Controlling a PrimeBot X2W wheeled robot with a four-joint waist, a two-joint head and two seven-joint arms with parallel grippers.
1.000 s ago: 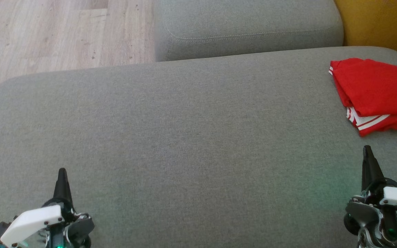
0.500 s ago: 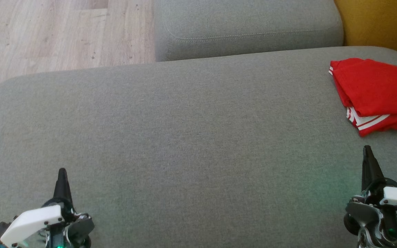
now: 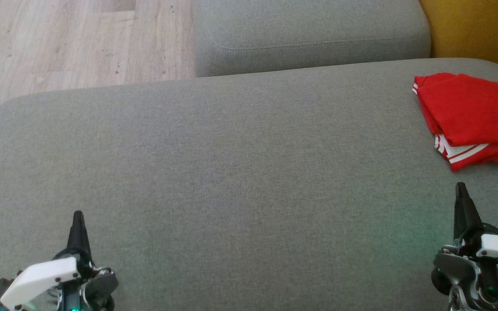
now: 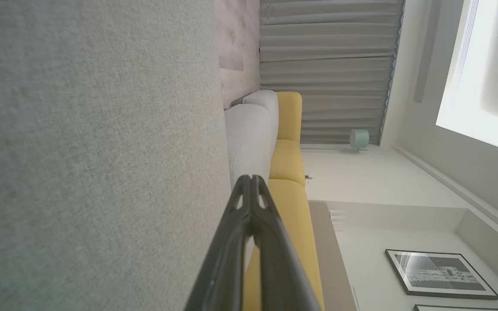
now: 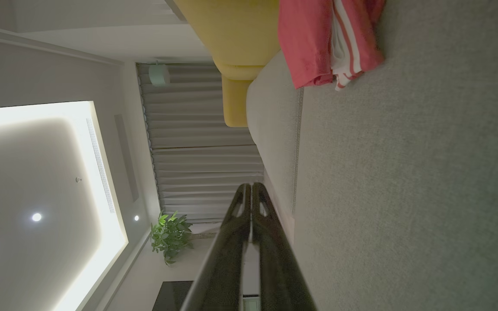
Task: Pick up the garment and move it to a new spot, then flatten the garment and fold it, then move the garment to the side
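The risk I'd watch for is at the right fingers (image 3: pixel 463 207). They are pressed tightly together, tips touching, with nothing between them. If they go forward at the red jersey (image 3: pixel 469 116) like that, they will likely shove and bunch the cloth rather than take hold of it. The jersey lies in several loose layers. A pinch that catches only the top layer would probably drag the stack open and undo whatever fold is there. It also sits out toward the far right of the grey sofa seat (image 3: pixel 231 172), close to the yellow cushion (image 3: pixel 469 26). A careless push could send it further that way, beyond easy reach. The left fingers (image 3: pixel 78 229) are shut and empty too. They are well apart from the jersey, across a wide stretch of bare seat, so I doubt they could help without a long reach.

The jersey lies ahead of the right fingers and a little to their right, near them but not touching. It looks roughly folded into a compact bundle, bright red with white striped trim showing at the edge nearest the fingers. A bit of dark lettering runs out of the head view. The right wrist view shows the jersey (image 5: pixel 314 39) lying flat on the seat beyond the closed fingertips (image 5: pixel 251 194), its layered edges a little uneven.
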